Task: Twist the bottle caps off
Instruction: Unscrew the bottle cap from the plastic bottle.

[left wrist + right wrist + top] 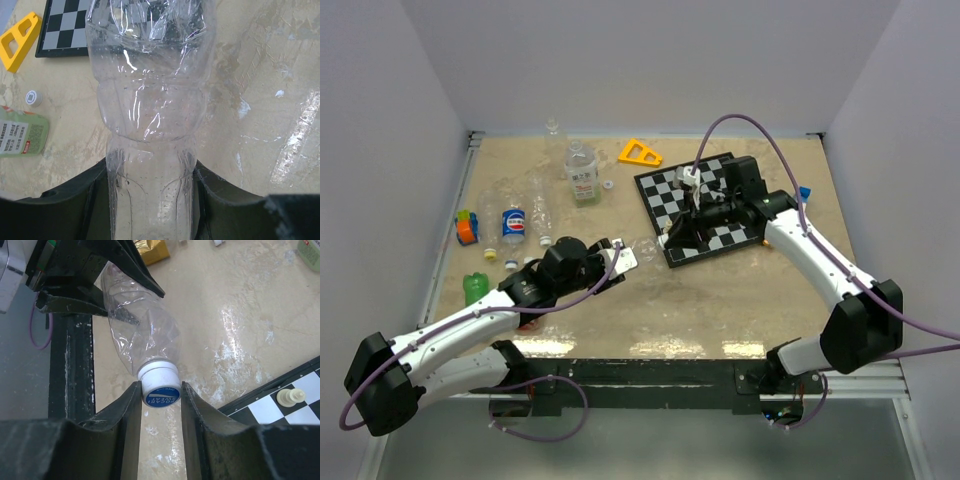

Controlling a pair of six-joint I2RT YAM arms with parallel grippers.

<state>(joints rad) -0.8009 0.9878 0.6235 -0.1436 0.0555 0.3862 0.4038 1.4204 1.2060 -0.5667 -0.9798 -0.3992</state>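
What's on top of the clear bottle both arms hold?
A white screw cap with a blue printed top, clamped by the right gripper, on the clear crumpled plastic bottle. The left gripper hides its base.

Near edge of table (pixel 720 315), centre to right corner: open. Left edge: bottles (pixel 515 223) crowd passage. Far right: chessboard (pixel 660 195), triangle (pixel 640 153) beside it.

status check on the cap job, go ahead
Left end effector shut on clear bottle. Right end effector shut on cap, cap on the neck. Chessboard beside, not blocking.
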